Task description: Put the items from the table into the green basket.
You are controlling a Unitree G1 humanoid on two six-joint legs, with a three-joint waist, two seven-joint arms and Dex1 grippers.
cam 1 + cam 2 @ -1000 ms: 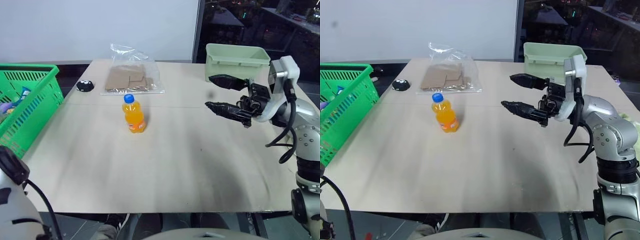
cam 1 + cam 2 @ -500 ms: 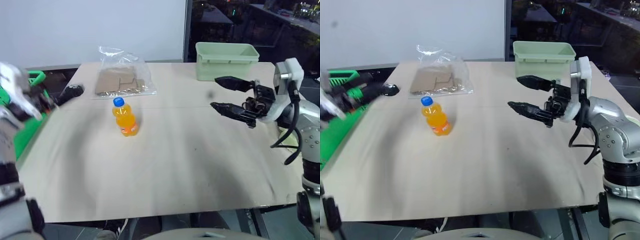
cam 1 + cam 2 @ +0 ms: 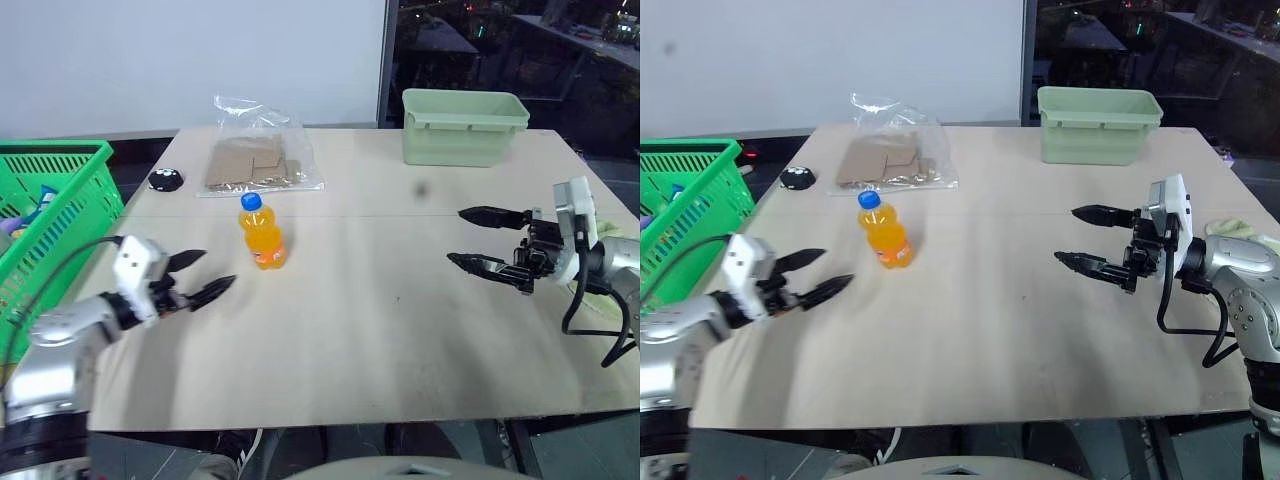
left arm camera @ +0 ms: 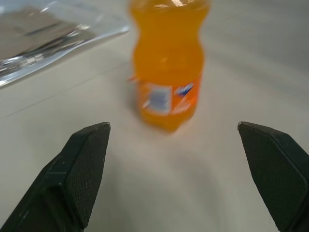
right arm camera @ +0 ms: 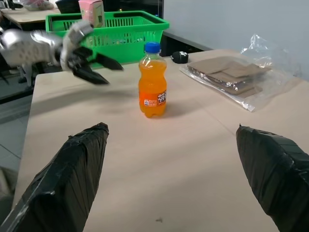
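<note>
Left gripper (image 3: 205,275), jaws spread wide, faces the small orange plastic drink bottle with blue cap (image 3: 262,232) on the pale beige wooden worktop (image 3: 380,330). Best straddle the waist, close squarely, then carry to the bright green lattice plastic basket (image 3: 60,200). Right gripper (image 3: 487,240) jaws released, empty.

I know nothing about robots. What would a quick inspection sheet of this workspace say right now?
Surface: pale wooden table, faint seam across it.
Job's things: orange bottle upright on the table; green basket at the left edge; pink carton upright in the basket.
Clutter: clear bag of cardboard pieces, small black object, mint tub.
Grippers: left claw open, aimed at the bottle, apart from it; right claw open, empty.
Cables: black cable along the right arm.
Surroundings: white wall, dark window.
</note>
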